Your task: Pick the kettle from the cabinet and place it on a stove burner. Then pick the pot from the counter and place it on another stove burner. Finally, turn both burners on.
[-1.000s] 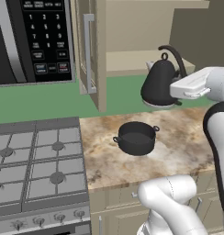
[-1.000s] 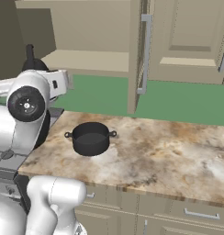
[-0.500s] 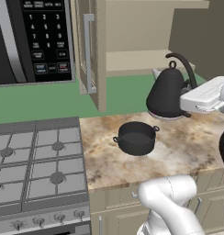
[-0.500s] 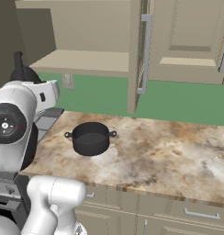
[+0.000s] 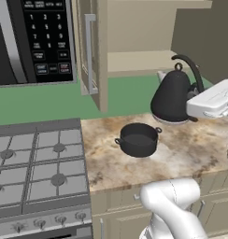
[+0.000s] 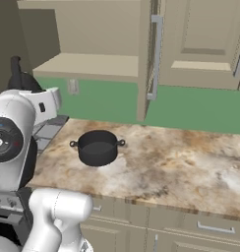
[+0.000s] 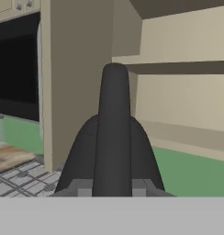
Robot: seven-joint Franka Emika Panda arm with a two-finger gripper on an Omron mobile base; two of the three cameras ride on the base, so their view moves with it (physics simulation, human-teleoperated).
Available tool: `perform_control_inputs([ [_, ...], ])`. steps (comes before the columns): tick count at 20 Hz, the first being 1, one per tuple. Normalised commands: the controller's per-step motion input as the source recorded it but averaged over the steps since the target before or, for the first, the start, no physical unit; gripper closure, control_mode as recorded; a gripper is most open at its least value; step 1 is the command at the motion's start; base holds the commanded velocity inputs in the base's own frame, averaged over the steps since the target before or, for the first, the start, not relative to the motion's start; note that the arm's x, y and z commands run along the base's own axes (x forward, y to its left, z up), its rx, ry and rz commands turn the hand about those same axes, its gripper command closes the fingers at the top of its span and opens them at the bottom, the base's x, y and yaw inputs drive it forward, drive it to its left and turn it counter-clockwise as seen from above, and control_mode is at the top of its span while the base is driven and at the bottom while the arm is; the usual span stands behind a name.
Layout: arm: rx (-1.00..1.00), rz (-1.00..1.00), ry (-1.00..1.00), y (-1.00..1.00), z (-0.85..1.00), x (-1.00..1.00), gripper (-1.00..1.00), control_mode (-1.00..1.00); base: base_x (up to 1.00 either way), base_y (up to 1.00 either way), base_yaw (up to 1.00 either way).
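Kettle [image 5: 173, 96] has come lower and rightward, out of the cabinet [image 5: 95, 51], your claw [image 7: 113, 187] clamped on its handle. Pot [image 5: 138, 138] sits left below; carry leftward to a burner [image 5: 59, 178]

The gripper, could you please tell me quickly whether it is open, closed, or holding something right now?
Gripper: closed on the arched handle of the black kettle, which it holds above the counter.

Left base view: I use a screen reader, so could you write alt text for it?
The tool holds a black kettle by its arched handle, above the marbled counter. A wide dark pot sits on the counter beside a silver gas stove, below an open beige cabinet.
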Motion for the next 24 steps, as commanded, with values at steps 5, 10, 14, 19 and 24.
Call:
perform_control_inputs([
  [5, 0.00, 0.00, 0.00, 0.00, 0.00, 0.00, 1.00, 1.00, -0.79, 0.06, 0.00],
  [10, 0.00, 0.00, 0.00, 0.00, 0.00, 0.00, 1.00, 1.00, -0.57, 0.23, 0.00],
  [14, 0.00, 0.00, 0.00, 0.00, 0.00, 0.00, 1.00, 1.00, -0.27, 0.40, 0.00],
  [19, 0.00, 0.00, 0.00, 0.00, 0.00, 0.00, 1.00, 1.00, -0.35, 0.46, 0.00],
  [24, 0.00, 0.00, 0.00, 0.00, 0.00, 0.00, 1.00, 1.00, -0.45, 0.46, 0.00],
])
